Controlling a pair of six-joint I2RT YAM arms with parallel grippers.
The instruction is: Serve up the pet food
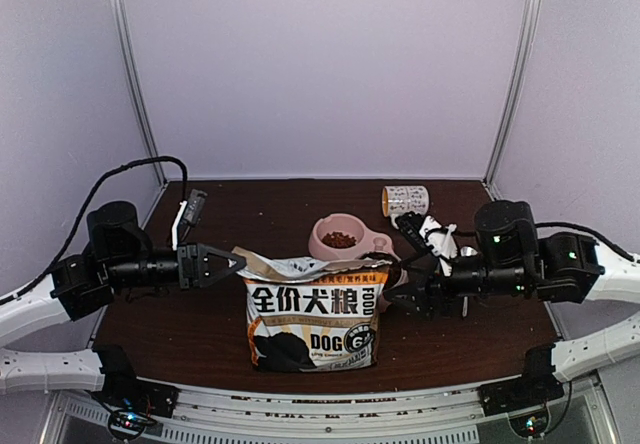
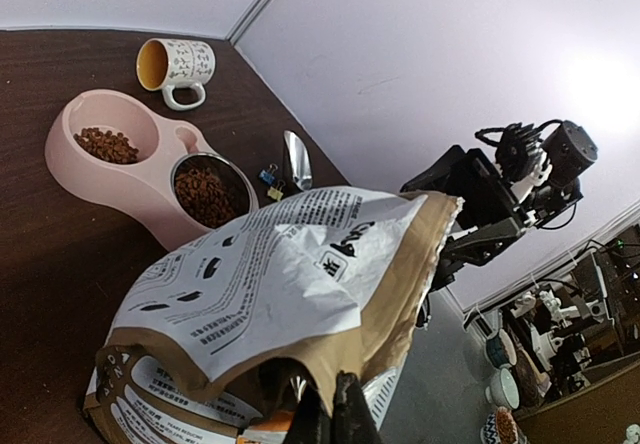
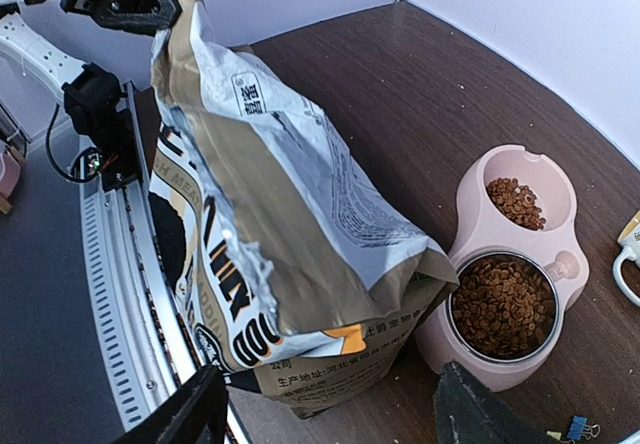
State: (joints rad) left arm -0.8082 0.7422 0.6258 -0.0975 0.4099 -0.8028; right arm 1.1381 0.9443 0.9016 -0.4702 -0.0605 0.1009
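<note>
Reddish-brown pet food (image 3: pixel 505 304) lay in both hollows of the pink double bowl (image 3: pixel 470 199), heaped nearly to the brim of the steel-lined near one and thinner in the far one, so the serving itself looked done or close to it. Just near of the bowl stood the printed dog-food bag (image 1: pixel 315 309), upright on the dark table (image 1: pixel 200 344), its opened top crumpled and leaning toward the bowl. The step in hand seemed to be handling the bag after the pour; the next move would likely call for settling it so it stood alone, then folding the mouth shut, perhaps with the binder clip (image 2: pixel 270 176) lying by the metal scoop (image 2: pixel 297 159) to the right of the bowl. The left gripper (image 1: pixel 232 264) reached in level from the left and pinched the bag's top left corner, fingers closed on the paper. The right gripper (image 1: pixel 398 297) came in at about the height of the bag's top from the right, jaws spread wide and holding nothing, close beside the bag's right flank. A patterned mug (image 1: pixel 405 201) lay on its side at the far right.
</note>
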